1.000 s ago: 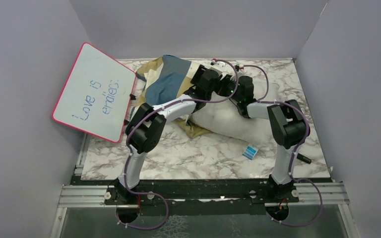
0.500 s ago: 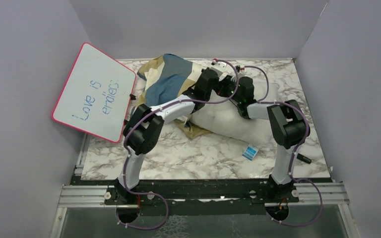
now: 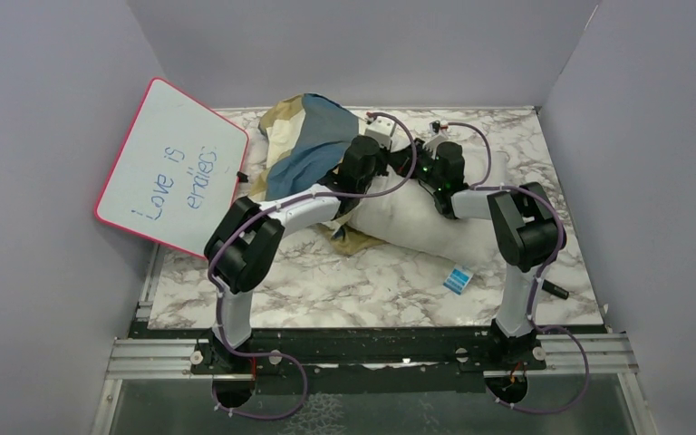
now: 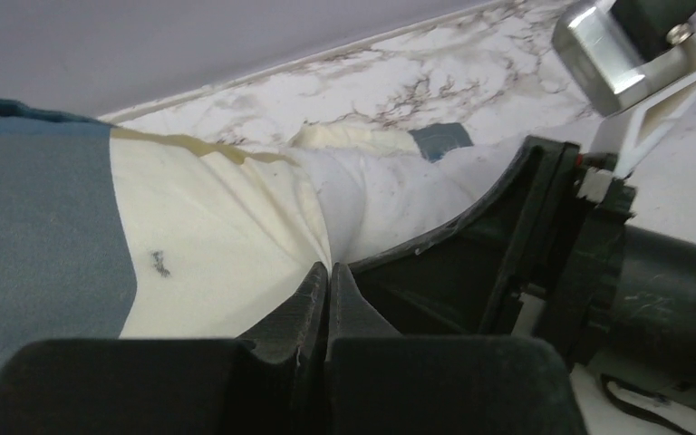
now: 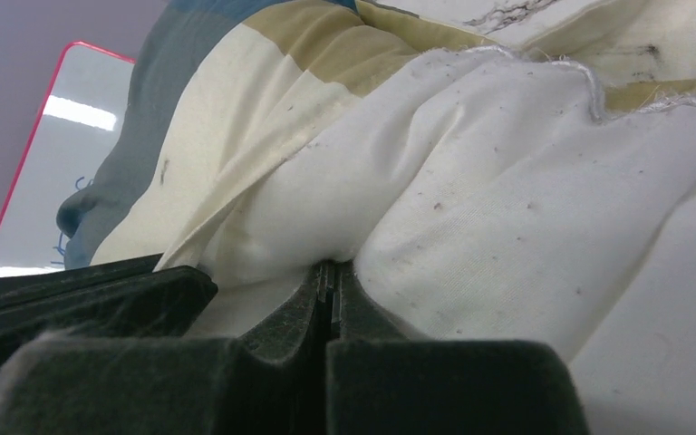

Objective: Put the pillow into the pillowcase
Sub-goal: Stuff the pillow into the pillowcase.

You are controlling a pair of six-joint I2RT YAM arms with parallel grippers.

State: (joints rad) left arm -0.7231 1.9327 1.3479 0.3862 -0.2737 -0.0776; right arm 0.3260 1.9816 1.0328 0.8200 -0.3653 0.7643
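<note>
The checked blue, tan and cream pillowcase (image 3: 301,143) is bunched at the back left of the table, and a tan corner of it shows under the pillow's near-left side. The plump white pillow (image 3: 417,227) lies at the centre, with its left end at the pillowcase. My left gripper (image 3: 373,156) is shut on a cream fold of the pillowcase (image 4: 227,217), its fingertips (image 4: 328,270) pinched together. Right beside it, my right gripper (image 3: 421,169) is shut on a pinch of the white pillow (image 5: 507,208) at its tips (image 5: 329,265).
A pink-rimmed whiteboard (image 3: 172,168) leans against the left wall beside the pillowcase. A small blue and white box (image 3: 456,278) and a black marker (image 3: 555,290) lie on the marble table (image 3: 326,281) near the right arm. Grey walls close in three sides.
My left gripper has closed on the pillowcase fold, and its arm has swung a little left and nearer, drawing the blue cloth along. The right gripper has stayed shut in place.
</note>
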